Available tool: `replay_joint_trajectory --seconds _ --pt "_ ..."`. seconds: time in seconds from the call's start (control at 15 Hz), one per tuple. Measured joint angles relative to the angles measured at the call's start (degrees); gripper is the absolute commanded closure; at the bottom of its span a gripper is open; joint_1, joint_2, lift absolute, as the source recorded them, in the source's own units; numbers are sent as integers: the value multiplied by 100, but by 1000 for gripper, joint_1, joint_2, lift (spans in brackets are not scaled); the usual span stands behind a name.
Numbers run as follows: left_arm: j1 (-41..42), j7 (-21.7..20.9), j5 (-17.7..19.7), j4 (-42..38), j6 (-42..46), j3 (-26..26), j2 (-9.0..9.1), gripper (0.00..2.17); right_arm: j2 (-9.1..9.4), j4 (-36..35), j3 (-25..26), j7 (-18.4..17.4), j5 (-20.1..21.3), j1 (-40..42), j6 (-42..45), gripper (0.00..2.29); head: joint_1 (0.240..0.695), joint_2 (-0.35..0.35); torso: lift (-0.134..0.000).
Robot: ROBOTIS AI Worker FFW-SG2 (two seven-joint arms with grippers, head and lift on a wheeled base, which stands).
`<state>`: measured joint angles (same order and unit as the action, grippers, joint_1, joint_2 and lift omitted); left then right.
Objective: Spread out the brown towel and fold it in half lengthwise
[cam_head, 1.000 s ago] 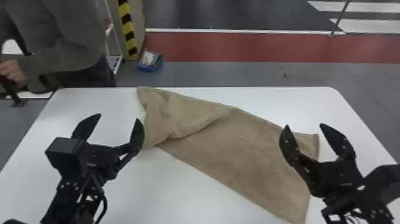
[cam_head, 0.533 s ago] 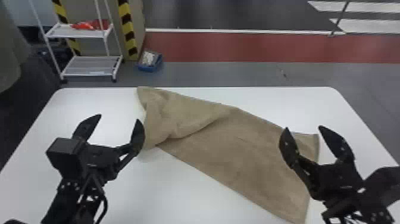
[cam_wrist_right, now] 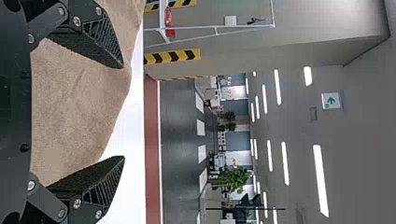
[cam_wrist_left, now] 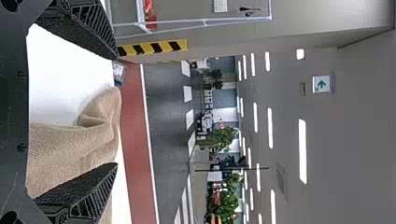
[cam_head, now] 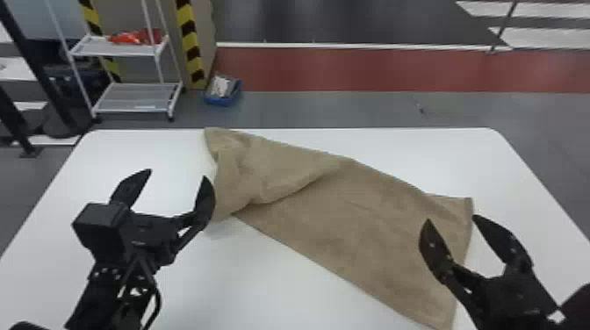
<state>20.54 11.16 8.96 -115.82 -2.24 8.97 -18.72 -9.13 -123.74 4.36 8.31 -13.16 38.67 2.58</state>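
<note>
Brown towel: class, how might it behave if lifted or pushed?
The brown towel would probably droop, since its left end lies in soft folds. It seems unlikely to roll, lying mostly flat on the table. Its matt, fuzzy surface suggests little slipperiness.

Head view: from above, facing forward and down over tabletop (cam_head: 263, 289), both end effectors below, room floor (cam_head: 333, 107) beyond. Left wrist view: turned sideways, right behind left end effector (cam_head: 177, 174), facing across tabletop into room, up to ceiling lights (cam_wrist_left: 302, 151). Right wrist view: likewise, behind right end effector (cam_head: 452, 218). All share towel (cam_head: 360, 219), rack (cam_head: 136, 97), red floor strip (cam_head: 373, 68).
</note>
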Motion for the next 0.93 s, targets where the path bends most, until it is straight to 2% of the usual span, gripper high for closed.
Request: replay_joint_trajectory --seconds 0.27,0.47,0.93 --pt "-23 2 6 48 8 2 -5 73 -52 -10 11 139 152 400 7 218 695 -25 -128" --pt "-59 9 8 118 17 45 -9 73 -77 -10 9 305 336 691 -94 319 695 -18 -128" --pt "-127 22 5 253 57 134 -17 73 -96 67 227 654 565 1024 -1016 323 695 -42 -128"
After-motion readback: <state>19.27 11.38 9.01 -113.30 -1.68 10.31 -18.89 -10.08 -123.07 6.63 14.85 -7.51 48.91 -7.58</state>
